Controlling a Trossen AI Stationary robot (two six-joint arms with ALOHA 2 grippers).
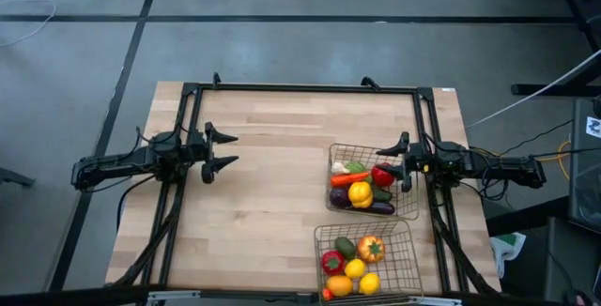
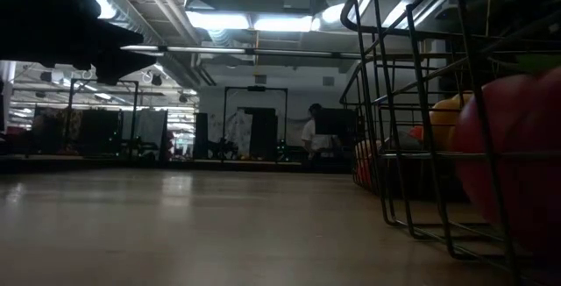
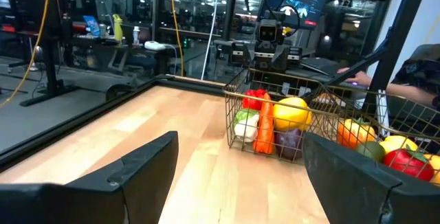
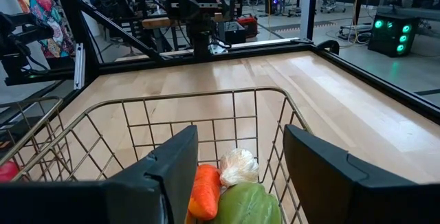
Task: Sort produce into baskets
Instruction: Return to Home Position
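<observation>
Produce (image 1: pixel 360 193): all pieces lie in the upper basket (image 1: pixel 331 160) and lower basket (image 1: pixel 317 250) at the counter's (image 1: pixel 272 193) right side, 0 loose, so sorting looks finished; left pincer (image 1: pixel 235 149), at counter's left, and right pincer (image 1: pixel 383 163), over upper basket, gape empty.

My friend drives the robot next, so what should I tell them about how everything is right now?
Left gripper: fingers open, empty, over bare table on its own side.
Right gripper: fingers open, empty, above the top basket, at its right edge.
Produce: all in the top basket and the bottom basket; none shows loose on the table.
Done: sorting looks finished.
Left: probably only drawing the right arm clear of the basket.
</observation>
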